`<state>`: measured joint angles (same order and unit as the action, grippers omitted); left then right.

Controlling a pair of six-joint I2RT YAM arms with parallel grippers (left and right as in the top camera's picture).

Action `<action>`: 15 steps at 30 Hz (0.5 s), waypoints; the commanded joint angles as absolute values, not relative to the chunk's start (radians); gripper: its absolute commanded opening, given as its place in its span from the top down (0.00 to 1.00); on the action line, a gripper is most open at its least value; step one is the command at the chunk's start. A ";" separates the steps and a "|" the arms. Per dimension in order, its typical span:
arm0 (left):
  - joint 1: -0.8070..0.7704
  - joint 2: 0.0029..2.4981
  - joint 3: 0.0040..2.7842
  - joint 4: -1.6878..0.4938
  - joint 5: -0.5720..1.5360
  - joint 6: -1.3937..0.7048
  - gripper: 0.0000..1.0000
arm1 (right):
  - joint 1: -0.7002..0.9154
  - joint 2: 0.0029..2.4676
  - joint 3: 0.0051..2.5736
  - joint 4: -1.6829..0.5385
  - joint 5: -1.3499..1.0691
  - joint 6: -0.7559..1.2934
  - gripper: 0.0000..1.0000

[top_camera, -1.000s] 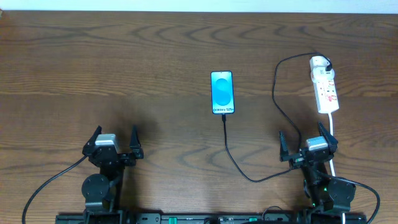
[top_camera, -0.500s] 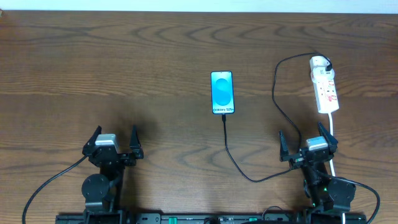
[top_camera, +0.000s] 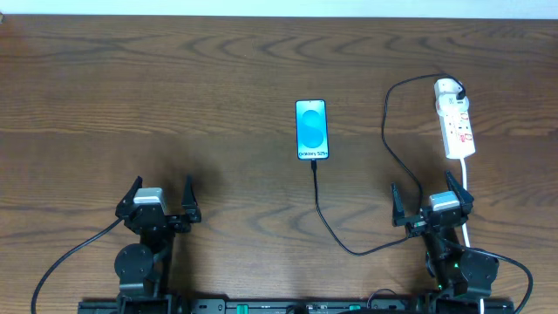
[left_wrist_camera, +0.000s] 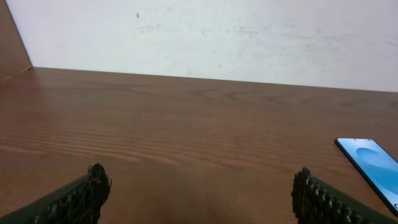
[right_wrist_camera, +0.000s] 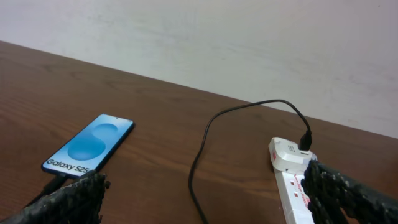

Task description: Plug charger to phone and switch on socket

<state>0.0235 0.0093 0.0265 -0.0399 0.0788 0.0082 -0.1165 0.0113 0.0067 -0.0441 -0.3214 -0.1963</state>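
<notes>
The phone (top_camera: 312, 129) lies flat at mid-table, its cyan screen lit with "Galaxy S25"; it also shows in the right wrist view (right_wrist_camera: 89, 145) and at the edge of the left wrist view (left_wrist_camera: 371, 160). The thin black charger cable (top_camera: 388, 131) runs from the white plug at the far end of the socket (top_camera: 456, 124), loops down past my right gripper and up to the phone's near end, where its connector (top_camera: 314, 167) touches the phone. The socket also shows in the right wrist view (right_wrist_camera: 292, 177). My left gripper (top_camera: 159, 199) and right gripper (top_camera: 431, 202) are open and empty near the front edge.
The socket's thick white cord (top_camera: 468, 196) runs from its near end down past my right gripper. A white wall (right_wrist_camera: 249, 43) stands behind the table's far edge. The brown wooden table (top_camera: 174, 105) bears nothing else in view.
</notes>
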 commanded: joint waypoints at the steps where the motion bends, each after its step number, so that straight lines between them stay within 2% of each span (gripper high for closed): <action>1: 0.022 0.005 0.004 -0.065 0.086 0.026 0.05 | -0.124 0.011 0.020 -0.059 -0.322 -0.194 0.01; 15: 0.022 0.005 0.004 -0.065 0.086 0.026 0.05 | -0.128 0.015 0.019 -0.078 -0.313 -0.196 0.01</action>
